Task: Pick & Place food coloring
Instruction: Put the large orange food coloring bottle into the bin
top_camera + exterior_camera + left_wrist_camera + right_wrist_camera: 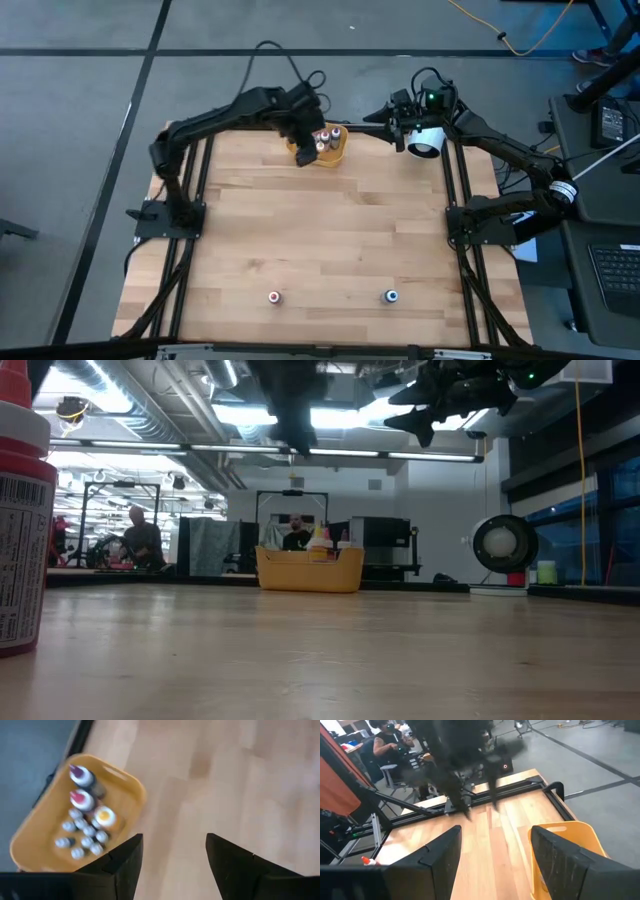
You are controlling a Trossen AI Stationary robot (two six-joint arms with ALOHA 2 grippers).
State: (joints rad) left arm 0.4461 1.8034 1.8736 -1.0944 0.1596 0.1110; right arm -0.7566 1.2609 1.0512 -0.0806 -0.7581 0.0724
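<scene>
Left gripper [303, 150] hangs above the near-left rim of the shallow orange plastic bowl [338, 156] at the far edge of the pale wooden-plank table [320, 240]; its two dark fingers [125, 865] stand apart with bare wood showing between them, nothing held. Inside the bowl, the small food coloring bottles [82, 832] lie clustered: mostly grey-white caps, plus one purple-topped, one red-topped and one orange-topped. Two more tiny bottles stand on the near part of the table, well apart from the bowl: a red-capped bottle [274, 296] and a blue-capped bottle [392, 295]. In the low view the red-capped one [22, 510] fills the left edge, upright. Right gripper [400, 128] is raised just beside the bowl's right side, near a big white cylinder [426, 142]; its fingers [442, 857] are spread wide and empty. People are seated in the room beyond.
</scene>
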